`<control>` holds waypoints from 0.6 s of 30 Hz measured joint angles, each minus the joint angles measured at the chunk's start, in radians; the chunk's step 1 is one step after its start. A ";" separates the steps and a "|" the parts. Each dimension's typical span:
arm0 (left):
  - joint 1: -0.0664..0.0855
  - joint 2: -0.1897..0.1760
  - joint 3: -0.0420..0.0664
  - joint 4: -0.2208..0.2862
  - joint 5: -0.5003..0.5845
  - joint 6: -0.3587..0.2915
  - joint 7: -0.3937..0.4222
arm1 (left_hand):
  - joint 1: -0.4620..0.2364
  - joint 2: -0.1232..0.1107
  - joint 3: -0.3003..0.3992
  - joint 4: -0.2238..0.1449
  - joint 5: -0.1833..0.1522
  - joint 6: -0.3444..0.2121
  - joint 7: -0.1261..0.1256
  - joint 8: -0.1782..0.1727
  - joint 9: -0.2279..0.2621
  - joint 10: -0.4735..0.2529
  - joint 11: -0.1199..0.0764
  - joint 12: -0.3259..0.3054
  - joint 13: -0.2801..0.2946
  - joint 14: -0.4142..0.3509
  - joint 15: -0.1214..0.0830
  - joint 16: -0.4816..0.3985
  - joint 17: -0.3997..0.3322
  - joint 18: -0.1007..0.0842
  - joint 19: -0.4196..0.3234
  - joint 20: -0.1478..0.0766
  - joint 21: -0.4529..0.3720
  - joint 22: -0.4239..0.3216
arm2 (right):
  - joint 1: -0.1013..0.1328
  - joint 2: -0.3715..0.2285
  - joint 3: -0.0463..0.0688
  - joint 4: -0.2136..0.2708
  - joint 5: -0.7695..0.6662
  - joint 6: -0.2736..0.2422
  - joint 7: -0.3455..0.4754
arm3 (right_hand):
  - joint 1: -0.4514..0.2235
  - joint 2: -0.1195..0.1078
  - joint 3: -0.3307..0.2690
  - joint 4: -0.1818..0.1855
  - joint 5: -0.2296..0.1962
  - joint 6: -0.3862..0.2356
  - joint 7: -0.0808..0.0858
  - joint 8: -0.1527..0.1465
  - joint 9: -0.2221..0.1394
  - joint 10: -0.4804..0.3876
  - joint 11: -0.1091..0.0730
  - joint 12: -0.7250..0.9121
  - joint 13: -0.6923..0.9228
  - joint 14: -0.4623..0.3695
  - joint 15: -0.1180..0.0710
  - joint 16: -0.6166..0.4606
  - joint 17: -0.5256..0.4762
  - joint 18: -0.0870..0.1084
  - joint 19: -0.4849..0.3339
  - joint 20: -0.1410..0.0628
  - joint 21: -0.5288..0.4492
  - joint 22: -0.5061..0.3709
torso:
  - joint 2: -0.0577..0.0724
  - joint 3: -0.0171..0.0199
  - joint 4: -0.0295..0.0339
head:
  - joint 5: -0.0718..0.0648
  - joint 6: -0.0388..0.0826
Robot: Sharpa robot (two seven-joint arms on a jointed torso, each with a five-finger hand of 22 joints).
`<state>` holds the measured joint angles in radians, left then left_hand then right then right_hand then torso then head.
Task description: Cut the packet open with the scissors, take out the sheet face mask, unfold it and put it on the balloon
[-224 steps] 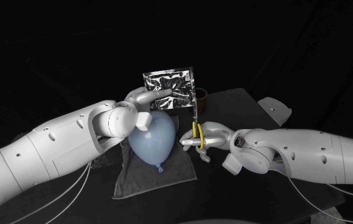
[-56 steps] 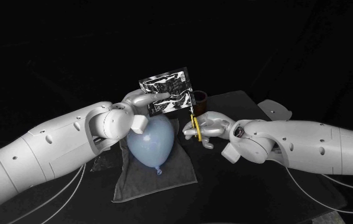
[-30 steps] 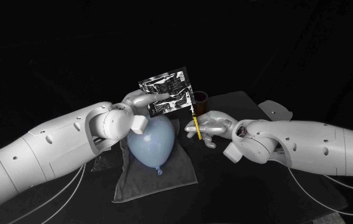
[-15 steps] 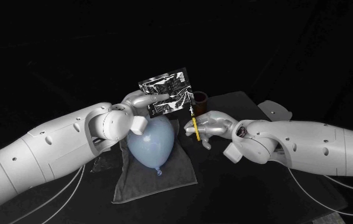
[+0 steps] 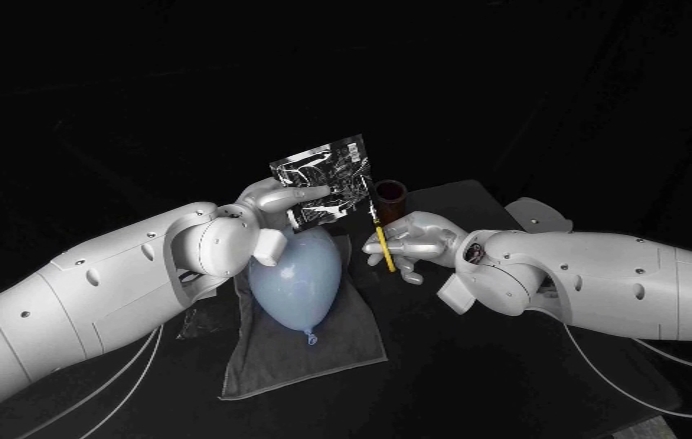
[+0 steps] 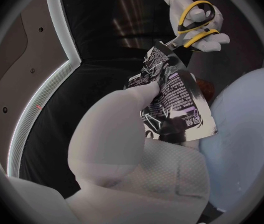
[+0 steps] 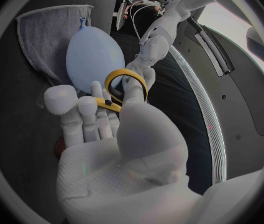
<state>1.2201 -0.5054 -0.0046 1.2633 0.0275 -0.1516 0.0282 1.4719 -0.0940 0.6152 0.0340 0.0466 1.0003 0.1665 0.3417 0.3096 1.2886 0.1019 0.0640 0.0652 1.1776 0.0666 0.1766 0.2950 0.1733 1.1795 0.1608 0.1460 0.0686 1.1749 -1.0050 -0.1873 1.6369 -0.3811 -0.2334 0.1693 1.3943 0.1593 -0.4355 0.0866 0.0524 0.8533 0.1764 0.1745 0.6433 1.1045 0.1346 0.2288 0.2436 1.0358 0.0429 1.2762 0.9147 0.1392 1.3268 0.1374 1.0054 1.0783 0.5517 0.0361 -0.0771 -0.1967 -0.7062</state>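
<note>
On the table (image 5: 483, 197), a towel (image 5: 296, 349) carries the balloon (image 5: 299, 277), its knot toward 6 o'clock. At the balloon's 12 o'clock, the left hand (image 5: 271, 201) pinches the packet (image 5: 329, 179) upright between thumb and fingers. At 3 o'clock, the right hand (image 5: 414, 244) has its thumb and fingers through the loops of the scissors (image 5: 382, 231). The blades aim at 12 o'clock, tips at the packet's lower corner. A cup (image 5: 391, 195) stands at the scissors' 12 o'clock.

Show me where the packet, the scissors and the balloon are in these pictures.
packet (image 5: 329, 181), head view, middle of its printed face.
scissors (image 7: 124, 72), right wrist view, top of the yellow handle loop.
balloon (image 5: 296, 279), head view, middle of its pale blue body.
</note>
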 measured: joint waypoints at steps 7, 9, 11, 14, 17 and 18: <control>0.000 -0.002 0.000 -0.002 -0.004 0.004 0.000 | -0.001 -0.001 0.000 0.000 0.000 0.000 0.000 0.001 0.000 0.002 0.002 0.000 0.000 0.000 0.000 0.000 0.000 -0.001 0.000 0.000 0.000 0.000 | 0.005 -0.009 0.000 0.000 0.024 0.017 -0.003 | 0.003 0.004 -0.001 -0.007 0.000 0.016 -0.006 0.004 -0.002 0.026 -0.007 0.006 0.004 0.037 -0.013 0.009 0.020 -0.009 0.018 -0.008 0.037 0.031 | 0.000 0.0000 -0.0005 | -0.003 -0.002; 0.000 -0.002 0.000 -0.002 -0.005 0.005 0.000 | -0.001 -0.001 0.000 0.000 0.000 0.000 0.000 0.001 0.000 0.003 0.004 0.000 0.000 0.000 0.000 0.000 0.000 -0.002 0.000 0.000 0.000 0.000 | 0.006 -0.011 0.000 0.004 0.029 0.025 -0.005 | 0.005 0.006 -0.001 -0.007 0.000 0.016 -0.006 0.004 -0.003 0.027 -0.006 0.006 0.004 0.040 -0.013 0.009 0.020 -0.009 0.018 -0.008 0.037 0.031 | 0.000 0.0000 -0.0004 | -0.003 -0.002; 0.000 -0.002 -0.001 -0.003 -0.006 0.006 0.000 | -0.001 -0.001 0.000 0.000 0.000 0.000 0.000 0.001 0.000 0.003 0.004 0.000 0.000 0.000 0.000 0.000 0.000 -0.002 0.000 0.000 0.000 0.000 | 0.006 -0.014 0.000 0.007 0.033 0.032 -0.007 | 0.001 0.009 -0.001 -0.007 0.000 0.016 -0.006 0.004 -0.003 0.029 -0.008 0.006 0.004 0.042 -0.014 0.009 0.021 -0.009 0.018 -0.008 0.037 0.031 | -0.001 0.0000 -0.0001 | -0.003 -0.002; -0.001 -0.002 -0.001 -0.003 -0.007 0.008 0.000 | -0.001 -0.001 0.000 0.000 0.000 0.000 0.000 0.001 0.000 0.004 0.004 0.000 0.000 0.000 0.000 0.000 0.000 -0.002 0.000 0.000 0.000 0.000 | 0.007 -0.019 0.001 0.012 0.039 0.042 -0.011 | 0.000 0.010 -0.001 -0.007 0.000 0.017 -0.007 0.004 -0.003 0.031 -0.009 0.006 0.004 0.044 -0.013 0.009 0.021 -0.010 0.018 -0.008 0.037 0.030 | -0.001 -0.0001 0.0002 | -0.004 -0.002; -0.001 -0.002 -0.001 -0.004 -0.008 0.009 0.000 | -0.001 -0.001 0.000 0.000 0.000 0.000 0.000 0.001 0.000 0.006 0.002 0.000 0.000 0.000 0.000 0.000 0.000 -0.003 0.000 0.000 0.000 0.000 | 0.007 -0.026 0.001 0.016 0.044 0.049 -0.014 | -0.002 0.012 -0.001 -0.007 0.000 0.017 -0.007 0.004 -0.003 0.031 -0.009 0.006 0.004 0.044 -0.013 0.009 0.019 -0.010 0.018 -0.008 0.037 0.027 | -0.001 -0.0006 0.0002 | -0.005 -0.001; -0.001 -0.002 -0.001 -0.004 -0.009 0.009 0.000 | -0.001 -0.001 0.000 0.000 0.000 0.000 0.000 0.001 0.000 0.006 0.002 0.000 0.000 0.001 0.000 0.000 0.001 -0.003 0.000 0.000 0.000 0.000 | 0.007 -0.029 0.001 0.018 0.045 0.051 -0.015 | -0.002 0.012 -0.001 -0.007 0.000 0.017 -0.007 0.004 -0.005 0.033 -0.011 0.006 0.004 0.044 -0.013 0.009 0.018 -0.010 0.018 -0.008 0.037 0.026 | -0.001 -0.0008 0.0002 | -0.005 -0.001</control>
<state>1.2191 -0.5077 -0.0059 1.2593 0.0190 -0.1422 0.0282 1.4706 -0.0952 0.6151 0.0341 0.0464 1.0003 0.1665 0.3425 0.3096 1.2943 0.1034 0.0639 0.0650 1.1782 0.0662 0.1766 0.2955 0.1706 1.1795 0.1609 0.1460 0.0686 1.1824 -1.0337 -0.1866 1.6551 -0.3357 -0.1823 0.1539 1.3920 0.1713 -0.4368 0.0800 0.0524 0.8707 0.1691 0.1782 0.6387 1.1377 0.1234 0.2350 0.2476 1.0798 0.0302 1.2847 0.9324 0.1293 1.3449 0.1291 1.0427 1.1042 0.5510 0.0354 -0.0769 -0.2016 -0.7073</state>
